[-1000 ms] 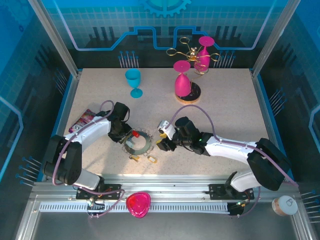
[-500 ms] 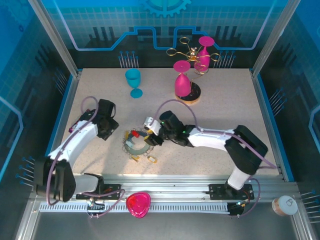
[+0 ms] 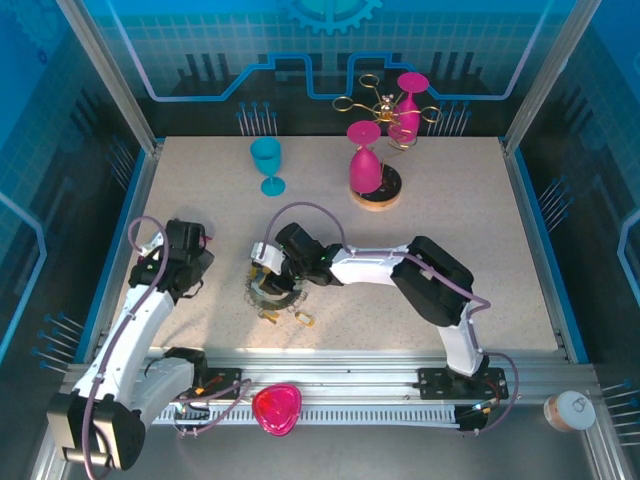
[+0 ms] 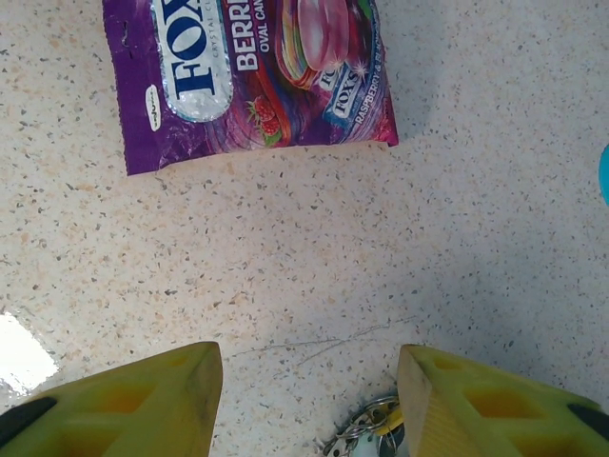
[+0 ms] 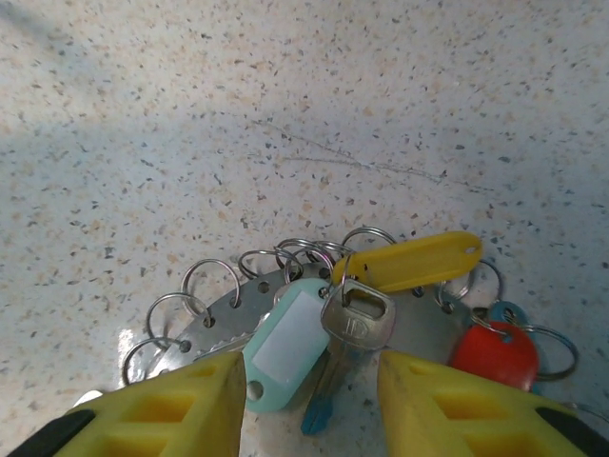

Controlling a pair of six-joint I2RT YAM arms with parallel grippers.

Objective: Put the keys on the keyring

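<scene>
The right fingers [image 5: 162, 409] are spread and hang low over the keyring [image 5: 214, 328]. The keyring lies flat on the tabletop [image 5: 285, 95], left of middle and toward the near edge. Between the fingers sit a mint tag [image 5: 284, 347] and a silver key [image 5: 357, 319], side by side. I cannot tell whether either finger touches them. A yellow tag [image 5: 409, 262] lies across the ring's far side and a red tag [image 5: 495, 352] lies to the right. Wire loops [image 5: 209, 281] fringe the rim.

In the top view, two small yellowish keys [image 3: 270, 318] lie loose on the tabletop just off the ring's near edge.

The left fingers [image 4: 152, 400] are also spread, pinching nothing, over bare tabletop to the ring's left. A purple sweet bag [image 4: 252, 76] lies flat beyond them.

Toward the back, a blue goblet [image 3: 266, 160] stands upright. A pink goblet [image 3: 365, 165] sits on a round base, and a gold stand [image 3: 385, 105] is behind it.
</scene>
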